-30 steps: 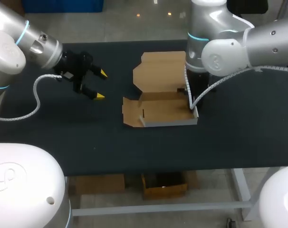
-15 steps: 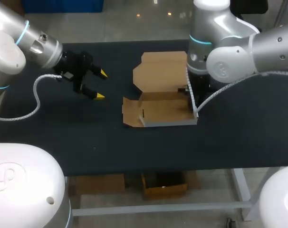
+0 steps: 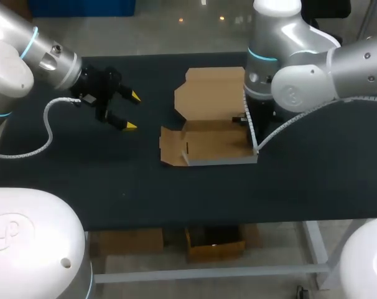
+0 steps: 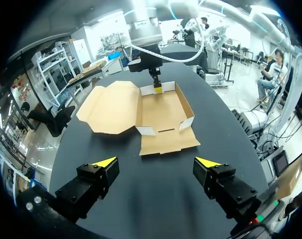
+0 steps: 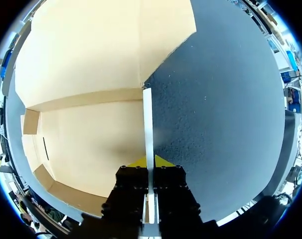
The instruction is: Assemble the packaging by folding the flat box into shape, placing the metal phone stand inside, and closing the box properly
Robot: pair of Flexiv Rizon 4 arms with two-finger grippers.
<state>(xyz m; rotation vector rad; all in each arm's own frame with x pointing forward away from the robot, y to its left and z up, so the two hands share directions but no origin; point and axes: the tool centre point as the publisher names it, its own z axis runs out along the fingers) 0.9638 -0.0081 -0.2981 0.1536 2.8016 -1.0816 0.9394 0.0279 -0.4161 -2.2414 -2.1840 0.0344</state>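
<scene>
A brown cardboard box (image 3: 213,142) lies in the middle of the black table, its lid (image 3: 210,93) flat behind it and its front and right walls raised. My right gripper (image 5: 150,162) is shut on the box's right side wall (image 5: 148,119), one yellow tip on each face of it. The left wrist view shows that right gripper (image 4: 157,85) at the far wall of the box (image 4: 163,112). My left gripper (image 3: 131,111) hovers open to the left of the box, well apart from it, with nothing between its fingers (image 4: 105,162). No phone stand is in view.
A loose flap (image 3: 169,148) sticks out flat from the box's left end. The dark table (image 3: 83,180) spreads around the box to its front edge. My right arm (image 3: 288,68) reaches in over the table's far right.
My right gripper's fingers have closed onto the box's right wall, and the right arm's upper links have shifted slightly. The left arm has kept still.
</scene>
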